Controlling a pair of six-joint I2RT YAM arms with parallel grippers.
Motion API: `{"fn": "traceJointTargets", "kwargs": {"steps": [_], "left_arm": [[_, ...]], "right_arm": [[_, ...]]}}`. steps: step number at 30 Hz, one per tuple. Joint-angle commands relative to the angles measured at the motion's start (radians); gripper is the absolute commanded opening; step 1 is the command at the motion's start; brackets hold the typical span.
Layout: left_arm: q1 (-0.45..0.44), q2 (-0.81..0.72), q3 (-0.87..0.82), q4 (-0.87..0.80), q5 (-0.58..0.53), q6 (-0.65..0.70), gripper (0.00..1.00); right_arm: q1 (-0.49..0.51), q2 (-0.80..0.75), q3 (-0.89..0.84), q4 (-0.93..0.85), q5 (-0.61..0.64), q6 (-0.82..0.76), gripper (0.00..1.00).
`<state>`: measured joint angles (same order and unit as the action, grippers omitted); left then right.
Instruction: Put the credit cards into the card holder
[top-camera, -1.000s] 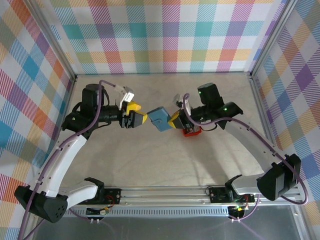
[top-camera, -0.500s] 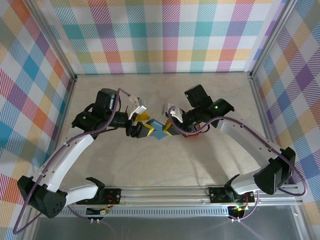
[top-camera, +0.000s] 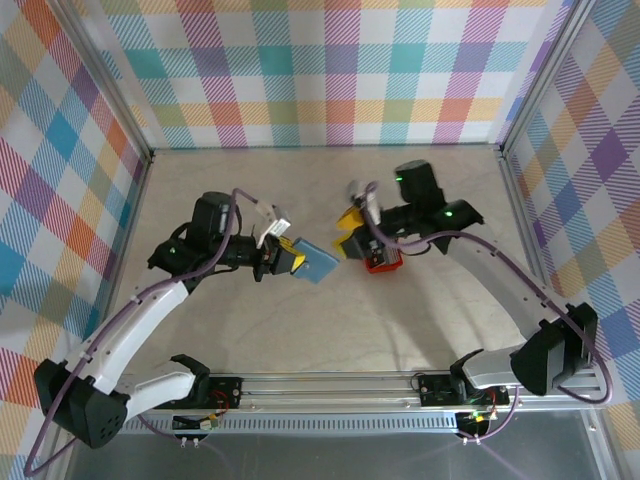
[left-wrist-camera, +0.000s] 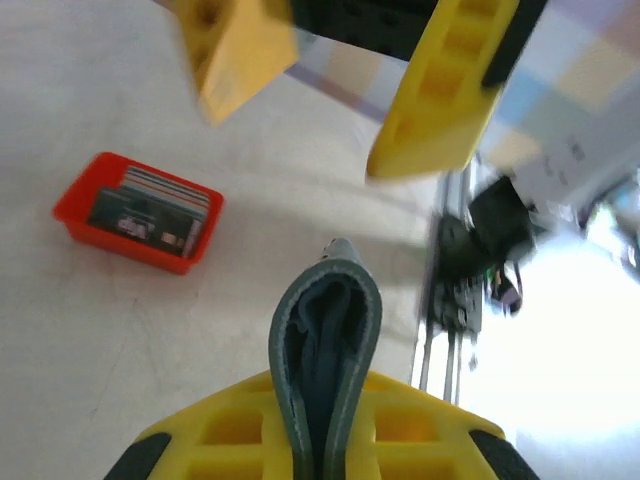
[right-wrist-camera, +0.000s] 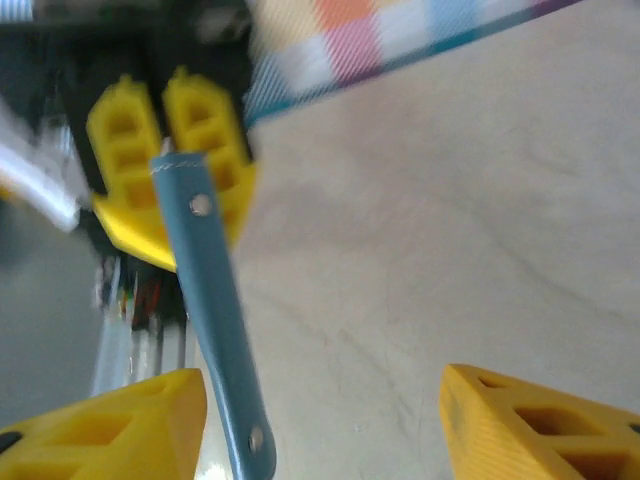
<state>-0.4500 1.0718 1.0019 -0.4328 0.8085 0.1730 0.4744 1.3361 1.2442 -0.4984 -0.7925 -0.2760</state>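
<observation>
My left gripper (top-camera: 285, 258) is clamped on one end of the card holder (top-camera: 316, 263). In the left wrist view the holder sits edge-on between the yellow fingers (left-wrist-camera: 420, 440), its folded layers gaping a little at the free end. That puts the holder in the air to the left of the red tray (top-camera: 384, 265), near it but not touching. My right gripper (top-camera: 352, 230) hangs just beyond the tray's left corner with its jaws apart and the holder's free end between them. The right wrist view is smeared, so I can't say whether one of its fingers brushes the holder.

The credit cards (left-wrist-camera: 150, 207) stand packed on edge inside the tray, their tops showing above its rim.

I judge the holder to be light and soft. Pinched at one end it will likely flex, so a push into a pocket needs support close to the pocket mouth. The cards look thin, stiff and slick. I'd take one by its exposed top edge, across the faces, with a firm pinch.
</observation>
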Motion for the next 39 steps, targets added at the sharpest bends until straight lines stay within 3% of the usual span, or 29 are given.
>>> {"fn": "traceJointTargets", "kwargs": {"steps": [1, 4, 6, 9, 12, 16, 21, 28, 36, 39], "left_arm": [[0.019, -0.075, -0.116, 0.432, -0.126, -0.491, 0.00], [0.012, -0.134, -0.216, 0.686, -0.345, -0.848, 0.00], [0.001, -0.166, -0.254, 0.763, -0.468, -0.969, 0.00], [-0.041, -0.187, -0.260, 0.831, -0.569, -1.025, 0.00], [-0.079, -0.187, -0.244, 0.864, -0.661, -1.060, 0.00], [-0.111, -0.159, -0.235, 0.932, -0.724, -1.108, 0.00], [-0.138, -0.118, -0.207, 0.964, -0.720, -1.116, 0.00], [-0.168, -0.102, -0.208, 0.974, -0.724, -1.126, 0.00], [-0.184, -0.101, -0.218, 0.965, -0.697, -1.157, 0.00], [-0.185, -0.107, -0.230, 0.960, -0.687, -1.168, 0.00]], "right_arm": [[-0.089, -0.093, -0.132, 0.352, -0.146, 0.394, 0.68], [-0.098, -0.150, -0.257, 0.610, -0.151, 0.678, 0.72], [-0.099, -0.167, -0.314, 0.749, -0.121, 0.884, 0.73], [-0.097, -0.159, -0.373, 0.906, -0.047, 1.183, 0.72], [-0.066, -0.144, -0.399, 1.005, -0.004, 1.354, 0.70], [0.002, -0.131, -0.385, 1.033, 0.036, 1.428, 0.70], [0.058, -0.078, -0.380, 1.185, 0.073, 1.528, 0.69], [0.112, -0.022, -0.353, 1.241, 0.147, 1.563, 0.65], [0.130, 0.006, -0.324, 1.267, 0.239, 1.585, 0.49], [0.130, 0.016, -0.306, 1.279, 0.242, 1.574, 0.34]]}}
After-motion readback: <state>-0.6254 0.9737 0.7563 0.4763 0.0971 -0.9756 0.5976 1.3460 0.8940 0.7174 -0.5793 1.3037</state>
